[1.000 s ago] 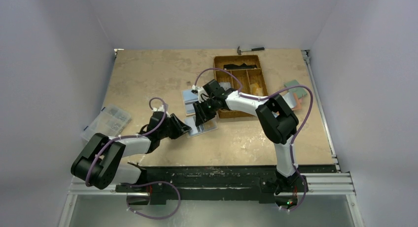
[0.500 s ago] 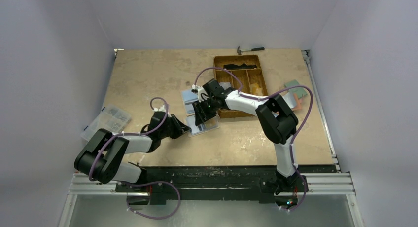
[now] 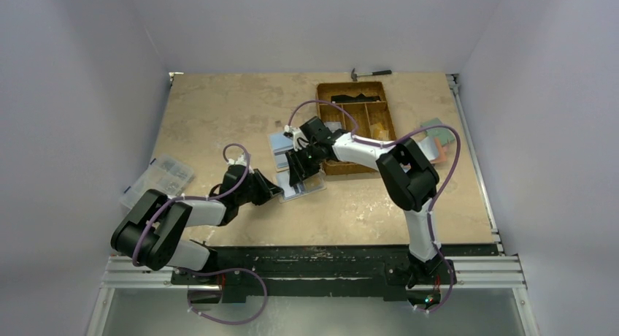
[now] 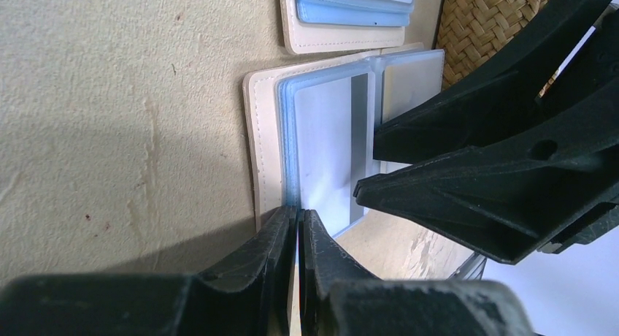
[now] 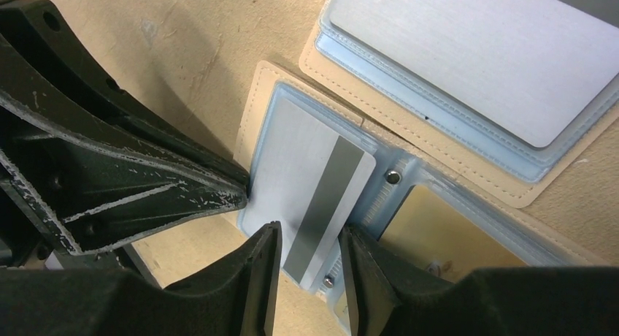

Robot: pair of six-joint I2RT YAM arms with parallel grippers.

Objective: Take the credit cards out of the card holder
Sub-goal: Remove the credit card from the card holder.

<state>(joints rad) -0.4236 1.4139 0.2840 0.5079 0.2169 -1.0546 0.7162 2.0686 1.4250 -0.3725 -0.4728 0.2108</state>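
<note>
Left jaws clamp the edge of the open card holder (image 4: 261, 131), seemingly to anchor it, while the right jaws stand apart astride the striped credit card (image 5: 306, 175), poised to pull it.

Tan mottled table (image 3: 219, 117) fills the middle of the frame, and at its centre the open card holder (image 4: 261, 131) lies flat, a second holder (image 3: 279, 141) just above it. Brown tray (image 3: 350, 84) upper centre, hammer (image 3: 368, 74) at the top edge, clear organiser box (image 3: 159, 179) at the left edge, flat coloured pieces (image 3: 438, 135) far right.
</note>
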